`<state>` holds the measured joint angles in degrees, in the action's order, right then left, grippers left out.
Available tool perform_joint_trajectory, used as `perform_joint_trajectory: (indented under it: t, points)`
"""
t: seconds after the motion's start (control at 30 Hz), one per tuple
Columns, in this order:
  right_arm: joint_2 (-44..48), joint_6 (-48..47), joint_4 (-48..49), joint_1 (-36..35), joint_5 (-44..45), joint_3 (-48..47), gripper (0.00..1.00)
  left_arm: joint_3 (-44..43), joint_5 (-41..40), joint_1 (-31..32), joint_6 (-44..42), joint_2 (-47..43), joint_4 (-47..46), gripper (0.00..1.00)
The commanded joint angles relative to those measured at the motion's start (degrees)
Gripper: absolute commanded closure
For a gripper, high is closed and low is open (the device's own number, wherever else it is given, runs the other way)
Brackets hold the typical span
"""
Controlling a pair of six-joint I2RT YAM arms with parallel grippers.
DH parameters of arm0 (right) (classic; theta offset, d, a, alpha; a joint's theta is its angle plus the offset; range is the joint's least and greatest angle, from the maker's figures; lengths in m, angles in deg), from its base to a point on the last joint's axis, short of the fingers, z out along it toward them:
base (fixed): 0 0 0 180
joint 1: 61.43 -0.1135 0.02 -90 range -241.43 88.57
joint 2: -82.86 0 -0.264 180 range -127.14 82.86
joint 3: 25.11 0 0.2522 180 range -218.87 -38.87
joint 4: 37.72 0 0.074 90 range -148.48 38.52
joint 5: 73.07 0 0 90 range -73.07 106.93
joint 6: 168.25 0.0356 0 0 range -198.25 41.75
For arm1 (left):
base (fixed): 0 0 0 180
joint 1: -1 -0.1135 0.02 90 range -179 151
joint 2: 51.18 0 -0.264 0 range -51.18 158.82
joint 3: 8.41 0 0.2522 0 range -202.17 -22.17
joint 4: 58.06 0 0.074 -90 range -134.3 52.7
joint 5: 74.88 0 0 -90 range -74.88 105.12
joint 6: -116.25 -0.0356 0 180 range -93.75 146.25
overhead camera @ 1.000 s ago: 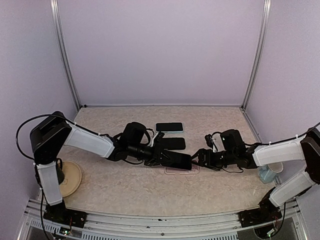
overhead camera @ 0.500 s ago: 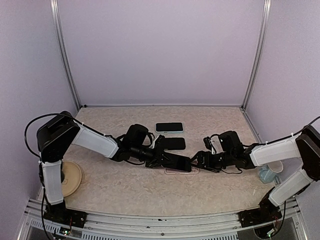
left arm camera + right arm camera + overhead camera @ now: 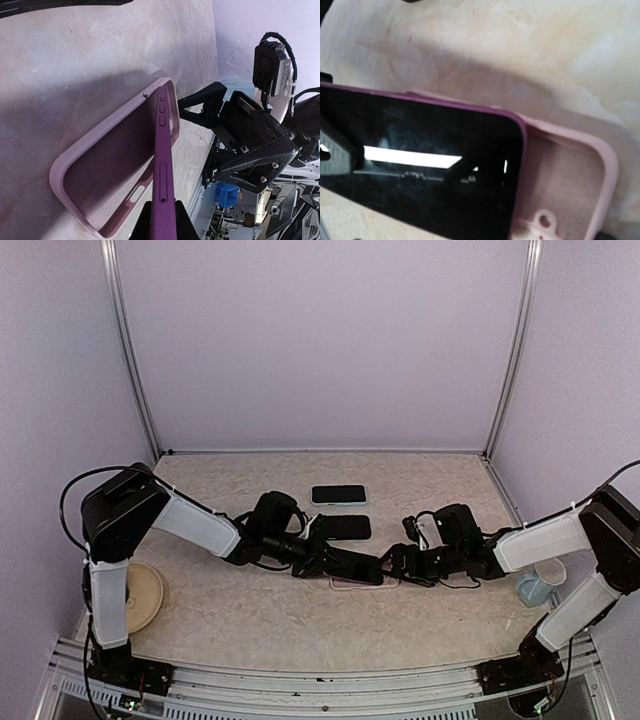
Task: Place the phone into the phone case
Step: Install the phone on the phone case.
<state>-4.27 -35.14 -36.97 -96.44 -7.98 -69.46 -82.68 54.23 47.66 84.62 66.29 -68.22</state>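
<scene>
Phone (image 3: 164,165): purple-edged, clamped at one end by left gripper (image 3: 322,558) and tilted over pink phone case (image 3: 107,165), which lies flat on table (image 3: 250,640) near centre.

Progress: not seated. Far end meets the case rim, the rest is raised (case floor mostly uncovered). Left to do, by judgement: lower it and press the corners home.

Right gripper (image 3: 397,565): jaws wide, holding nothing, just beside the case's right end.

Room: bare tabletop nearer the bases; dark phone (image 3: 345,527) close behind.
</scene>
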Motion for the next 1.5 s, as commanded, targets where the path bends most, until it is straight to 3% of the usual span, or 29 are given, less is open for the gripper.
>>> perform_joint_trajectory:
  t: [0.0, 0.57, 1.47]
  points:
    - [-1.1, 0.6, 1.9, 0.5, -1.3, -0.4, 0.0, -2.3, 1.7, 0.5, 2.6, 2.1, -3.3, 1.0]
    - [-2.0, 2.2, 4.2, -0.2, -1.9, 0.4, 0.0, -0.4, 1.7, 0.4, 11.3, 4.8, -7.0, 1.0]
    - [-5.2, 3.4, 7.3, -2.8, -1.8, 0.0, 0.0, 1.0, 2.7, 0.3, 16.4, 9.4, -13.0, 1.0]
